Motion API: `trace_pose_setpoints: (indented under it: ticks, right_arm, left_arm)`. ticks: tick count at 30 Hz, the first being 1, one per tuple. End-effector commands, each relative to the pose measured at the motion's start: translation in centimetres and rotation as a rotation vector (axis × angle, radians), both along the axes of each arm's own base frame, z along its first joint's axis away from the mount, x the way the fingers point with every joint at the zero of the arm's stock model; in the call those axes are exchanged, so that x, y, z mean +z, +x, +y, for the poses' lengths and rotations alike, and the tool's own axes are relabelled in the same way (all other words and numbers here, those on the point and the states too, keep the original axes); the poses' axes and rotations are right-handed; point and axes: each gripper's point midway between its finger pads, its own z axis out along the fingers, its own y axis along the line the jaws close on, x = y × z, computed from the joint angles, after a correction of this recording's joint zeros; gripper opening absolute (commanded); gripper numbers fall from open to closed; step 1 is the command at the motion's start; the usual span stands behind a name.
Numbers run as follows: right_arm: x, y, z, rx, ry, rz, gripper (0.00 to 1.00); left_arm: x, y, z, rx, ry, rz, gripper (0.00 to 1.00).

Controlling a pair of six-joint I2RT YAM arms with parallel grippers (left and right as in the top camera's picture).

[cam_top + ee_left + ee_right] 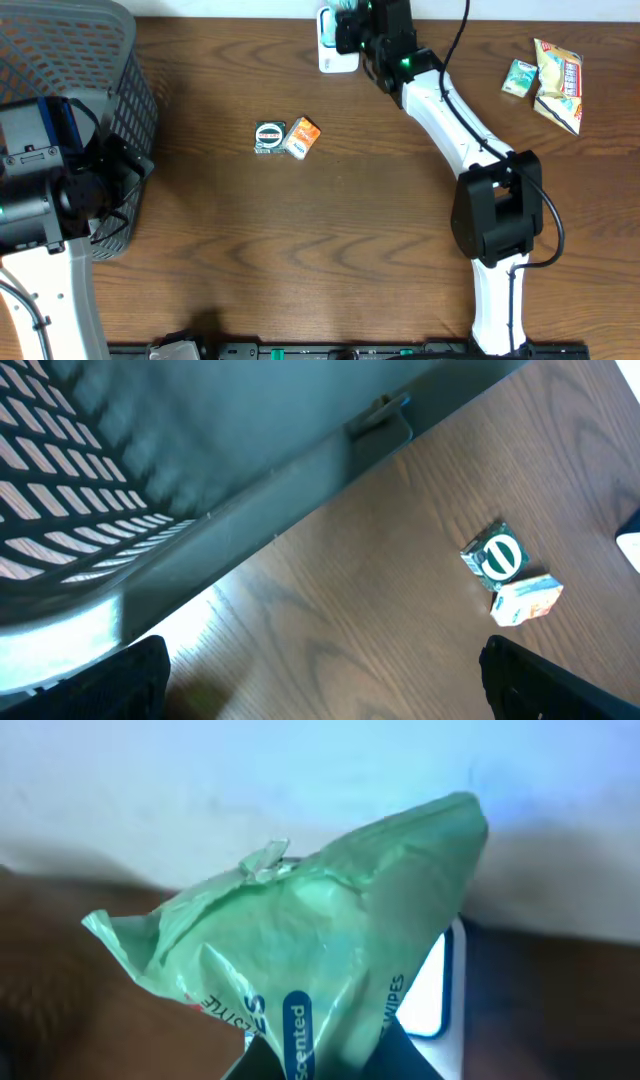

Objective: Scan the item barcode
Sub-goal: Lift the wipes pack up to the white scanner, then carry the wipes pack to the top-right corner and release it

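Observation:
A crumpled green wipes pack [310, 935] fills the right wrist view, and my right gripper [325, 1065] is shut on its lower edge. Behind the pack lies the white scanner [440, 990] with its blue-rimmed window. From overhead, the right gripper [352, 28] hangs over the scanner [335, 55] at the table's far edge, and the pack is mostly hidden by the wrist. My left gripper [325, 680] stands open and holds nothing. It hovers high over the wood beside the basket [200, 490].
A grey mesh basket [70, 60] occupies the far left corner. A green-labelled packet [269, 136] and an orange box [301, 137] lie together mid-table. Two snack packs [520, 77] [558, 85] rest at the far right.

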Motion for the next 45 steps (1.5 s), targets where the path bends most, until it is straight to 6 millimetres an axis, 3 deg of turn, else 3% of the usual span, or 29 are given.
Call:
trace_pose_setpoints:
  ticks: [1, 6, 10, 16, 21, 24, 27, 28, 30, 32, 35, 37, 39, 40, 43, 45]
  right_arm:
    - [-2.2, 1.8, 0.4, -0.045, 0.051, -0.009, 0.02]
    - [-4.9, 4.1, -0.8, -0.091, 0.041, -0.04, 0.02]
    - [-5.6, 4.7, -1.9, -0.114, 0.026, -0.045, 0.01]
    - [-4.9, 5.3, -3.2, -0.134, 0.031, -0.059, 0.01]
    - [-1.7, 5.8, -6.7, -0.185, 0.038, -0.082, 0.01]
    - [0.6, 5.8, -10.5, -0.241, 0.011, -0.09, 0.01]
    - [1.1, 5.3, -16.7, -0.353, -0.107, -0.051, 0.01]
    - [0.5, 4.5, -20.5, -0.432, -0.197, -0.003, 0.01]
    - [-0.8, 3.5, -24.4, -0.504, -0.306, 0.063, 0.01]
    - [-3.3, 1.4, -29.7, -0.56, -0.491, 0.186, 0.01]
    - [-5.5, -0.8, -33.7, -0.577, -0.568, 0.312, 0.02]
    - [-6.6, -2.2, -36.3, -0.593, -0.563, 0.387, 0.6]
    - [-7.5, -3.0, -36.6, -0.559, -0.532, 0.431, 0.74]
    - [-7.9, -3.2, -36.0, -0.527, -0.51, 0.446, 0.76]
    - [-9.3, -3.8, -32.6, -0.37, -0.393, 0.499, 0.87]
    - [-9.9, -4.3, -29.1, -0.244, -0.269, 0.533, 0.91]
  left_arm:
    - [0.4, -0.1, 0.2, 0.012, 0.007, -0.012, 0.98]
    - [0.4, -0.1, 0.2, 0.012, 0.007, -0.012, 0.97]
    - [0.4, -0.1, 0.2, 0.012, 0.007, -0.012, 0.98]
    - [0.4, -0.1, 0.2, 0.012, 0.007, -0.012, 0.98]
    - [0.4, -0.1, 0.2, 0.012, 0.007, -0.012, 0.97]
    - [0.4, -0.1, 0.2, 0.012, 0.007, -0.012, 0.98]
    - [0.4, -0.1, 0.2, 0.012, 0.007, -0.012, 0.98]
    - [0.4, -0.1, 0.2, 0.012, 0.007, -0.012, 0.98]
    - [0.4, -0.1, 0.2, 0.012, 0.007, -0.012, 0.97]
    - [0.4, -0.1, 0.2, 0.012, 0.007, -0.012, 0.98]
    - [0.4, -0.1, 0.2, 0.012, 0.007, -0.012, 0.98]
    - [0.4, -0.1, 0.2, 0.012, 0.007, -0.012, 0.98]
    - [0.4, -0.1, 0.2, 0.012, 0.007, -0.012, 0.98]
    - [0.4, -0.1, 0.2, 0.012, 0.007, -0.012, 0.98]
    - [0.4, -0.1, 0.2, 0.012, 0.007, -0.012, 0.98]
    - [0.4, -0.1, 0.2, 0.012, 0.007, -0.012, 0.97]
